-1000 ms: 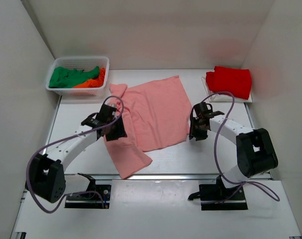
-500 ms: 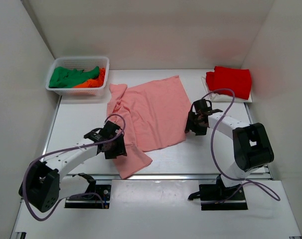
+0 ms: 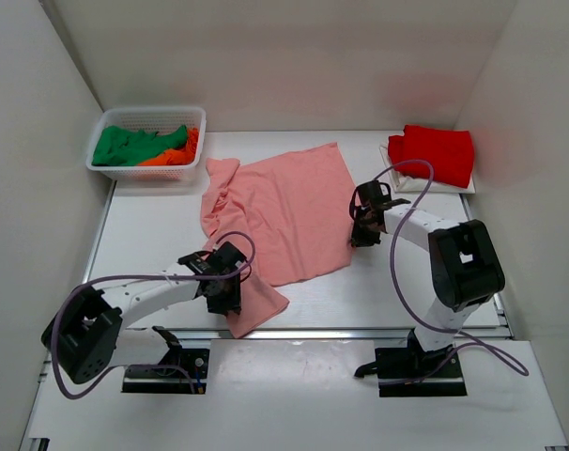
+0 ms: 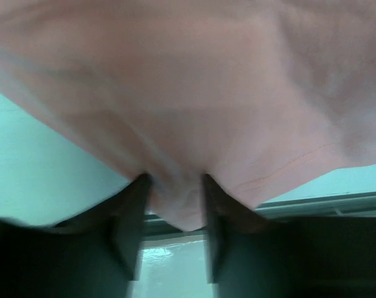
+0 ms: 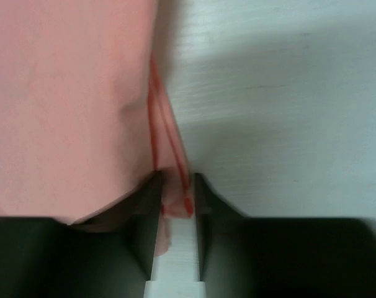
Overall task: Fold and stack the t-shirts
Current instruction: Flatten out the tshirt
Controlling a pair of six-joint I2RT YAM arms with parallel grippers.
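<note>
The salmon-pink t-shirt (image 3: 284, 211) lies spread on the table's middle, its near-left part bunched. My left gripper (image 3: 223, 289) sits at that near-left flap. In the left wrist view the left gripper's fingers are still open over the pink cloth, closing on it. My right gripper (image 3: 361, 225) is at the shirt's right edge. In the right wrist view the right gripper (image 5: 175, 183) is shut on the pink hem (image 5: 175, 155). A bright red t-shirt (image 3: 433, 153) lies folded at the far right. Green (image 3: 125, 146) and orange (image 3: 172, 155) t-shirts are in the basket.
The white mesh basket (image 3: 148, 113) stands at the far left corner. The red shirt rests on a white sheet (image 3: 411, 185). White walls enclose the table on three sides. A metal rail (image 3: 360, 331) runs along the near edge, close to the left gripper.
My left gripper has moved down the shirt's left side toward the near edge. My right gripper has shifted slightly up and left onto the shirt's right edge.
</note>
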